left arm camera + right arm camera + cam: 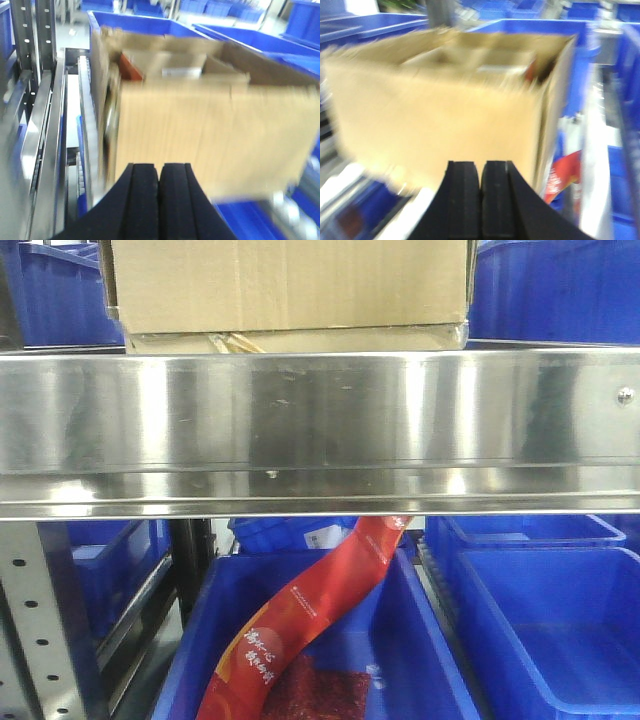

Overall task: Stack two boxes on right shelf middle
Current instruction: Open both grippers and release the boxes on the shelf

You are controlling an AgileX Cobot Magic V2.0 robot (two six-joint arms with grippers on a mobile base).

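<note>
With both left fingers (159, 192) and right fingers (482, 192) pressed closed on nothing, the box (210, 135) just beyond them could slide or tip off the shelf (320, 420) if shoved unevenly.

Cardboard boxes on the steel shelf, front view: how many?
2. The upper cardboard box sits on a shallower lower box, both on the steel shelf at top centre. The frame crops their tops, so more could be hidden above.

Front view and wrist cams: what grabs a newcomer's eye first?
The shiny steel shelf rail spans the front view, with a cardboard box on top. Below, a red packet hangs into a blue bin. Both wrist views are filled by the open-topped box, blurred.
</note>
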